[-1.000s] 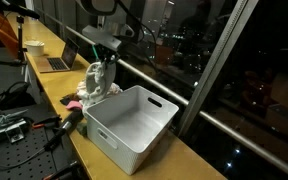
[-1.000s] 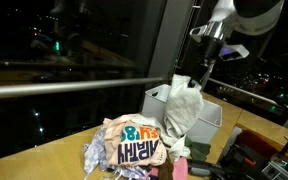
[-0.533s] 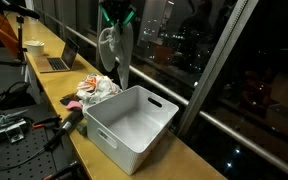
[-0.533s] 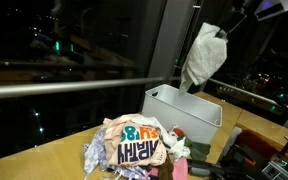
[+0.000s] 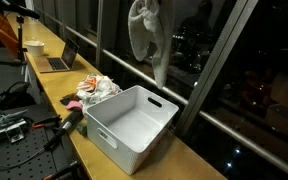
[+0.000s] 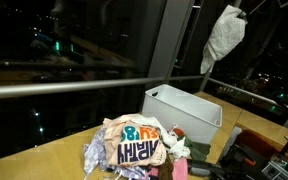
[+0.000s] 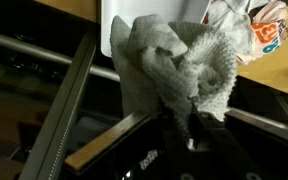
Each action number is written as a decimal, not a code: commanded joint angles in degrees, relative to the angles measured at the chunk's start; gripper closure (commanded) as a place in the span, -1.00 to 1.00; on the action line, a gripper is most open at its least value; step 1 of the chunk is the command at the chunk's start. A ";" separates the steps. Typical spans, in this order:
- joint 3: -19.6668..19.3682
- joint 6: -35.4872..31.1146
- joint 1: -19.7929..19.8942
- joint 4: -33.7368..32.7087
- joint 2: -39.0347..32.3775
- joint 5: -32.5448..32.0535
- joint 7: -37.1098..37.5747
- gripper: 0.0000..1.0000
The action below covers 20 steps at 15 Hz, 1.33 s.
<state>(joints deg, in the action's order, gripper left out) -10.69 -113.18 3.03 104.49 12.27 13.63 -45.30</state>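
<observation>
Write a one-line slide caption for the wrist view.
Gripper shut on a crumpled grey cloth, held high with the white bin and clothes pile below.

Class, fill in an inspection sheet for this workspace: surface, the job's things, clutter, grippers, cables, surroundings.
Surface: wooden counter along the window.
Job's things: pale cloth hanging high, roughly over the white bin; the bin looks empty.
Clutter: pile of clothes beside the bin; laptop and cup farther along.
Grippers: gripper shut on the pale cloth.
Cables: cables at the counter's near end.
Surroundings: dark window with a railing; night outside.
</observation>
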 commanded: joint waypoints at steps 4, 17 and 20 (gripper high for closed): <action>-3.43 0.62 2.87 1.37 -7.52 3.11 -3.82 0.92; 1.75 -1.80 2.39 16.55 -6.24 1.16 -4.20 0.92; 1.63 -1.41 2.63 17.35 -6.29 1.27 -4.08 0.02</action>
<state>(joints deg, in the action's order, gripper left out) -9.07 -113.79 5.27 120.49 4.70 15.11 -48.43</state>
